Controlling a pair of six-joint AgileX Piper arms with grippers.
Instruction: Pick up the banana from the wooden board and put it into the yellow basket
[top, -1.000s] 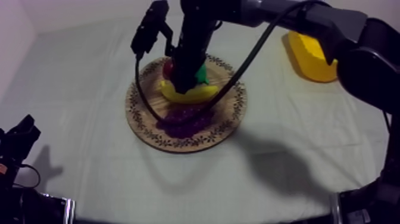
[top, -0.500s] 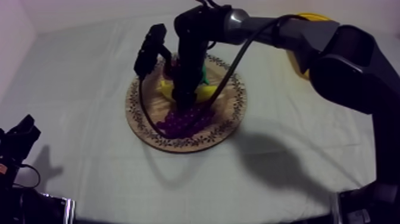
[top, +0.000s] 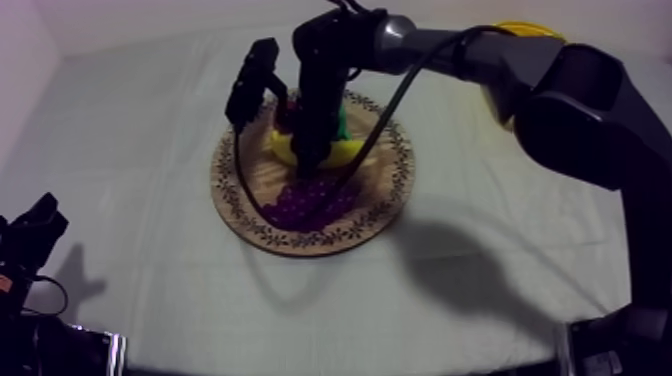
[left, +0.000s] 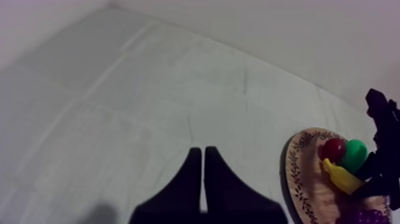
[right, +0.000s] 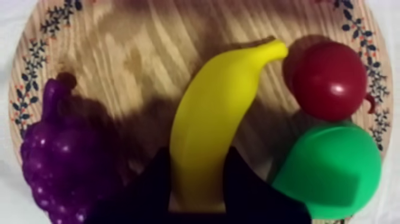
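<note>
Fingers of my left gripper (left: 203, 158) lie pressed together over the cloth (left: 149, 89), well short of the wooden board (left: 303, 179). My right gripper (right: 199, 161) points down onto the board, clamped round the one banana (right: 208, 119) lying there, between one bunch of grapes (right: 59, 161) and one small red fruit (right: 330, 80) with one pear (right: 327, 173). The top view adds one yellow basket (top: 530, 30) beyond the board.

My right fingers (top: 308, 158) are down at the banana (top: 350, 152) on the wooden board (top: 385, 190), with the grapes (top: 310, 205) just beside it toward the near rim. The yellow basket (top: 530, 30) sits far right on the counter (top: 150, 150), partly behind my arm. My left fingers (top: 35, 228) rest low left.
</note>
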